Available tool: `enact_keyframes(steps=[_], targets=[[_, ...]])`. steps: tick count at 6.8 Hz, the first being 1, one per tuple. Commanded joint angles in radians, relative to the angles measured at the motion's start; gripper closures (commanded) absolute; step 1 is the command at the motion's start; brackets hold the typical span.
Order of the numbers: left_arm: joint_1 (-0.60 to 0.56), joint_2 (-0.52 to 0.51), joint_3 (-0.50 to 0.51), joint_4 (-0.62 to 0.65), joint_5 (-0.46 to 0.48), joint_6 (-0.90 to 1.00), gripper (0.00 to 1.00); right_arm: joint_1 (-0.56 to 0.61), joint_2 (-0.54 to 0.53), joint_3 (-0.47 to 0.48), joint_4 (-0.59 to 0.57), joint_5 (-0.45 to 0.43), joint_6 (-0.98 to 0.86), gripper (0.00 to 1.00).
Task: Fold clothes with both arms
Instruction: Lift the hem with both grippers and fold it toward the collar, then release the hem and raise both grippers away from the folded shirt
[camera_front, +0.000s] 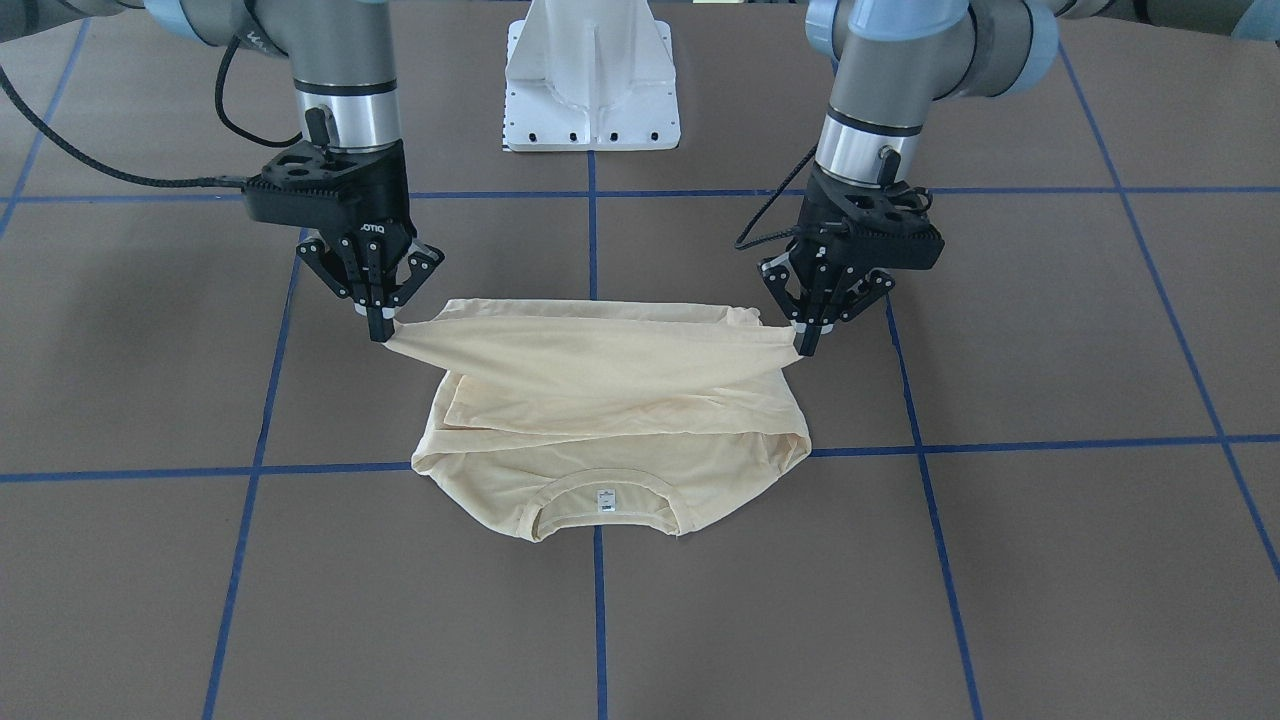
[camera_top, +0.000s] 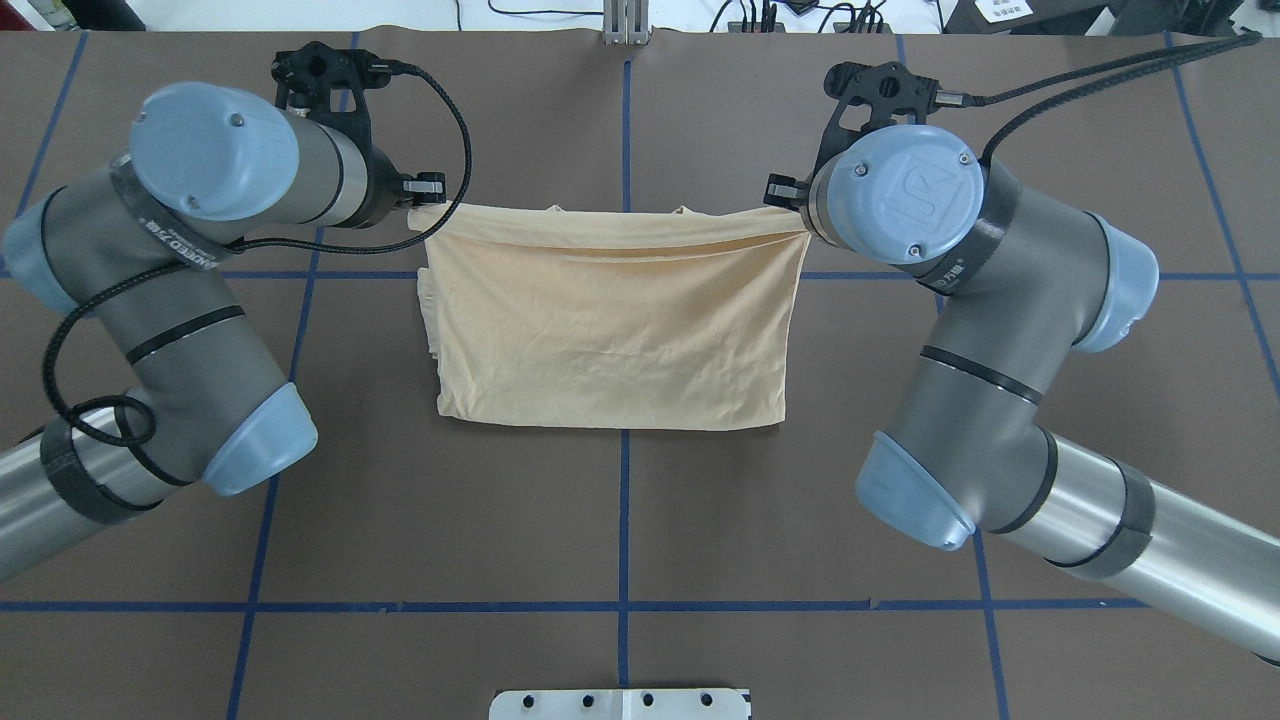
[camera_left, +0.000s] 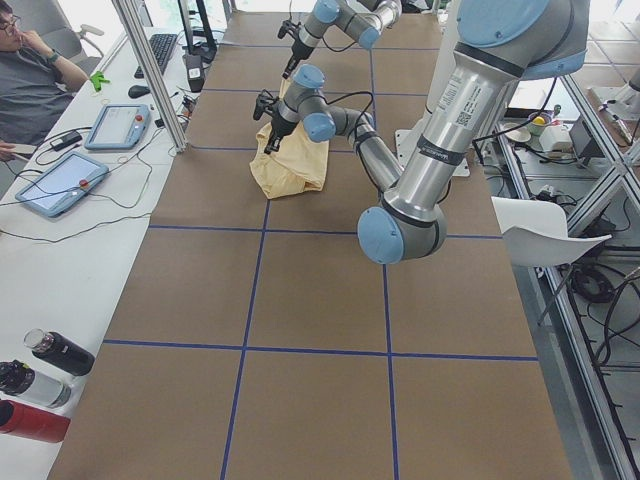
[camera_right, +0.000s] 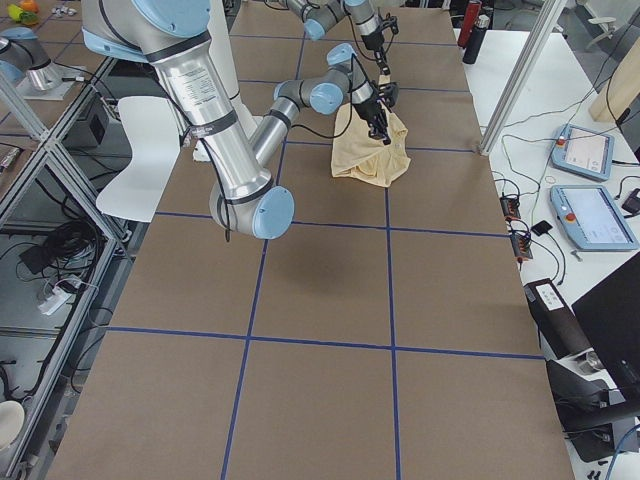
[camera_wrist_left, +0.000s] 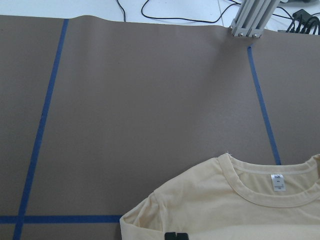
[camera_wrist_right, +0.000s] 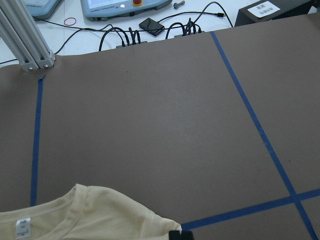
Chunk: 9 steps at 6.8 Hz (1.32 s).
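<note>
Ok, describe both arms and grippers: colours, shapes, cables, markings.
Left arm and right arm are silver-grey tubes with light-blue joint caps and black bands with white lettering. Left gripper and right gripper are black, two-fingered; the right one bears white lettering. A black braided cable runs to each.

cream-yellow T-shirt (camera_front: 600, 400), blue-gridded brown table (camera_front: 1050, 560)

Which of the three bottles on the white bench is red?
The red bottle, nearest the left-side camera; the black bottle and the black-capped pale bottle lie beyond it.
</note>
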Motion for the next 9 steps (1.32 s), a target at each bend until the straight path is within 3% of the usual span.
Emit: enact_keyframes(steps=[1, 2, 3, 6, 7, 8, 9], targets=[[0.0, -0.09, 0.216, -0.075, 0.022, 0.008, 1.0, 0.009, 0.066, -0.256, 0.184, 0.0, -0.002, 1.0], [0.004, -0.089, 0.281, -0.131, 0.022, 0.011, 1.0, 0.009, 0.118, -0.353, 0.201, 0.0, -0.005, 1.0], [0.017, -0.089, 0.311, -0.158, 0.022, 0.011, 1.0, 0.009, 0.117, -0.389, 0.226, 0.002, -0.008, 1.0], [0.021, -0.08, 0.313, -0.159, 0.022, 0.045, 1.0, 0.009, 0.117, -0.403, 0.232, 0.003, -0.04, 1.0], [0.021, -0.077, 0.313, -0.178, 0.022, 0.045, 0.33, 0.009, 0.115, -0.405, 0.232, 0.002, -0.043, 0.32], [0.021, -0.054, 0.308, -0.237, 0.027, 0.048, 0.0, 0.009, 0.12, -0.403, 0.232, 0.002, -0.042, 0.0], [0.02, -0.051, 0.302, -0.265, 0.021, 0.092, 0.0, 0.027, 0.137, -0.397, 0.232, 0.04, -0.075, 0.0]])
